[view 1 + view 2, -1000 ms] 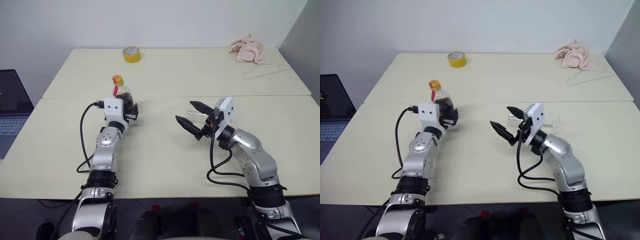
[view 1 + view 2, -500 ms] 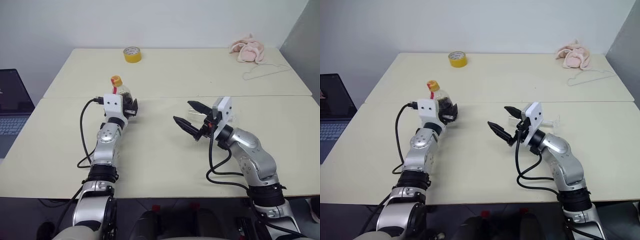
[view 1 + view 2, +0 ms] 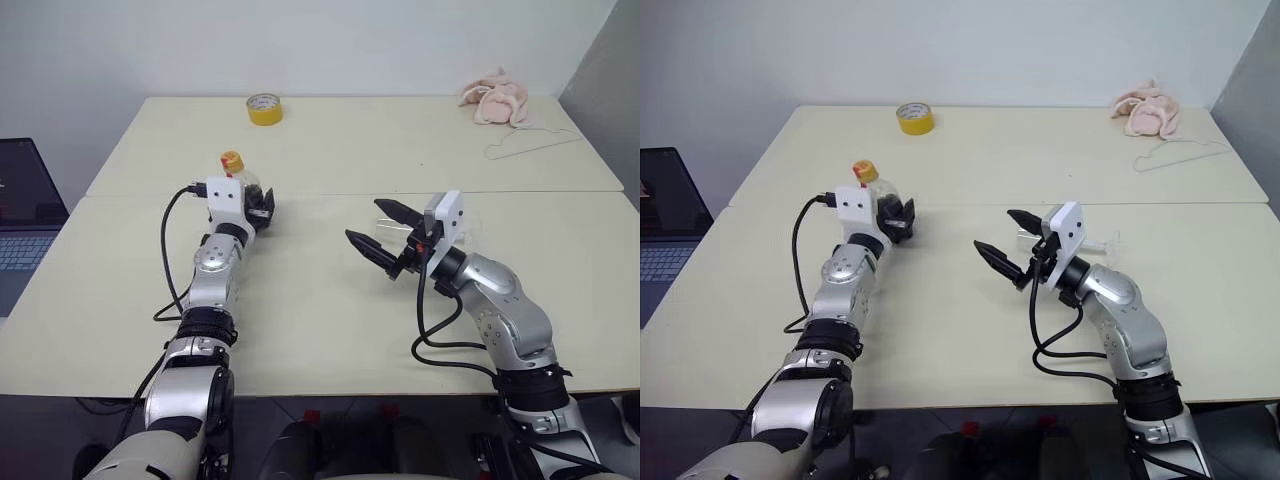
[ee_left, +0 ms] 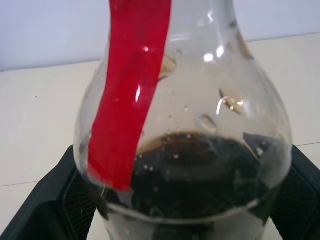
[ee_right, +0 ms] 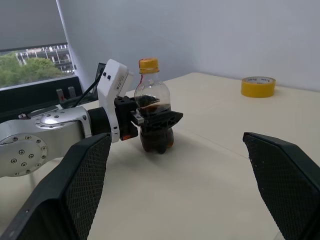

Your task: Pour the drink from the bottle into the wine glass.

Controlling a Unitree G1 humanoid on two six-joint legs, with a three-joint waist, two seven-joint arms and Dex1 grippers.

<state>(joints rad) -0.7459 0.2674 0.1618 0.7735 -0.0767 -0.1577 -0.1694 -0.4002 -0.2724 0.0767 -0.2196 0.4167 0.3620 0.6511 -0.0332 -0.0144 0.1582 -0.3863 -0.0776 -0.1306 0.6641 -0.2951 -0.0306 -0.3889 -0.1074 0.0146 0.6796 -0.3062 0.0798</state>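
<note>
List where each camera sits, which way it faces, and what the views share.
Left and right eye views: on the head, looking forward and down over both arms and the table.
Left wrist view: along the left end effector, close on the bottle between its fingers.
Right wrist view: along the open right end effector, toward the left arm.
Shared: the bottle; the tape roll in head and right wrist views.

Left arm stretched forward, left gripper (image 3: 257,207) apparently spread around something between its fingers, right arm bent inward, right gripper (image 3: 383,231) raised, fingers wide apart, empty.
</note>
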